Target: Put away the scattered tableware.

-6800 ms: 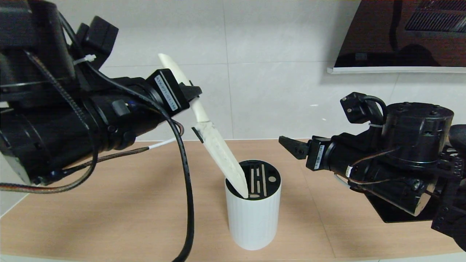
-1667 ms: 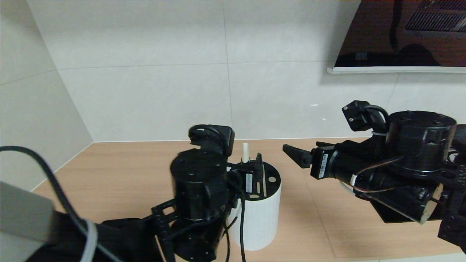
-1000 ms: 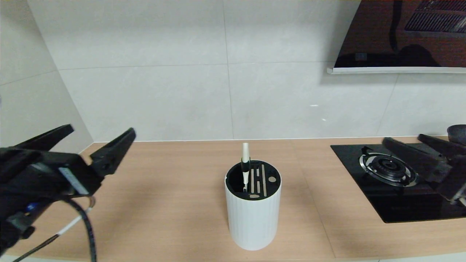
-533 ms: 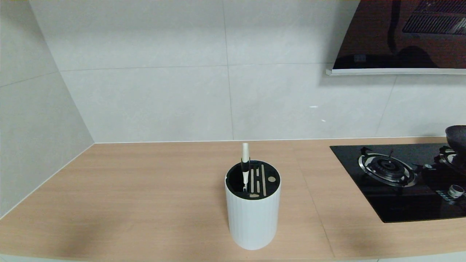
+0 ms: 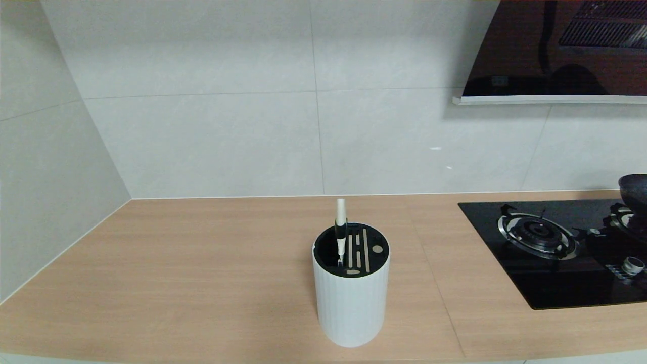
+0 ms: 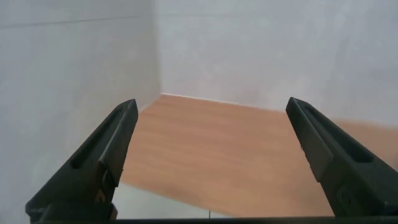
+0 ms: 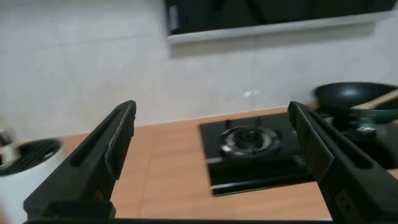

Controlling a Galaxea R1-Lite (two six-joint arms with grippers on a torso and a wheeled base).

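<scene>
White ribbed cylindrical holder [image 5: 351,308] is keeping a white-handled knife [image 5: 340,211] upright. Left gripper [image 6: 211,104] and right gripper [image 7: 211,106] are hanging spread apart, empty.

No readable text, apparently — no labels

knife [image 5: 341,222] blade hidden inside holder [image 5: 351,303] | pan [image 5: 634,187] and hob [image 5: 551,288] cut off by head view's right edge | holder blurred and cut off at picture edge in right wrist view | utensil [image 7: 382,98] in pan there too blurred to identify
</scene>
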